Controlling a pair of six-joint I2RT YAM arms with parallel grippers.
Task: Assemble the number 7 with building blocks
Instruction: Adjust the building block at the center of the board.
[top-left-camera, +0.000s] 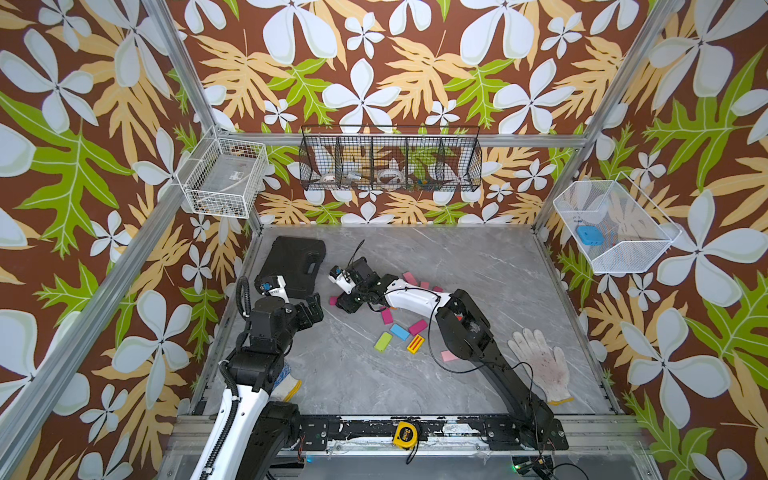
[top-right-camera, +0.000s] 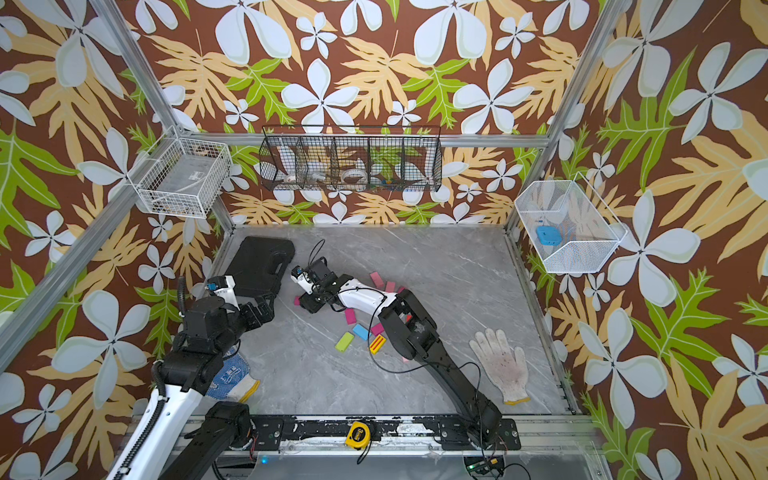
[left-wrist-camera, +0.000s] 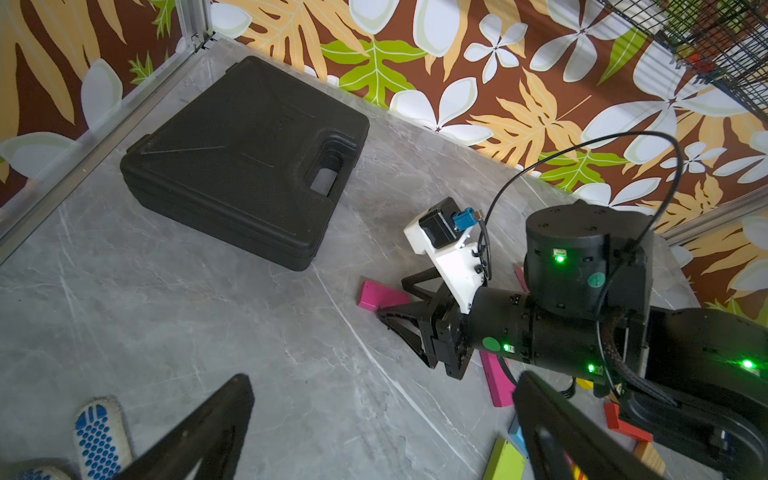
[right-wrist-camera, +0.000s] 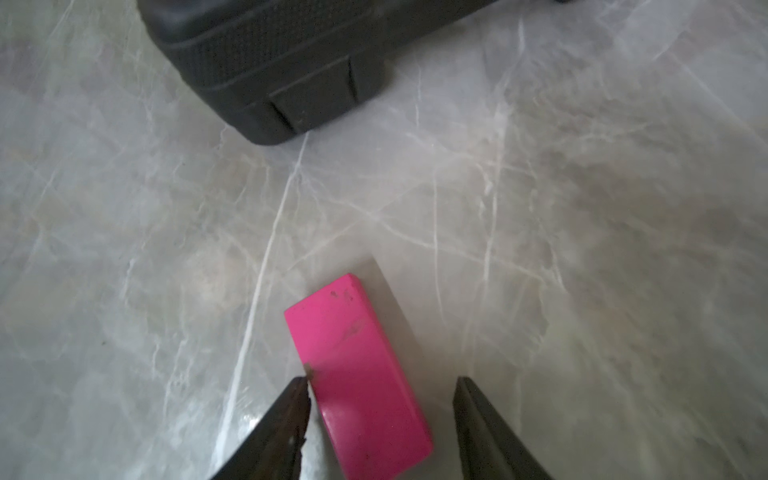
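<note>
— Lying flat on the tabletop (right-wrist-camera: 582, 249), the magenta block (right-wrist-camera: 359, 374) is framed by the right tool's (right-wrist-camera: 382, 379) spread jaws.
— The left tool (left-wrist-camera: 382, 377) is also spread wide, near the black case (left-wrist-camera: 245, 153).

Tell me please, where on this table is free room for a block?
Free: the far right stretch of table behind the white glove; the near middle between the blue-dotted glove and the right arm. Crowded: the loose blocks around that arm; the black case fills far left.
</note>
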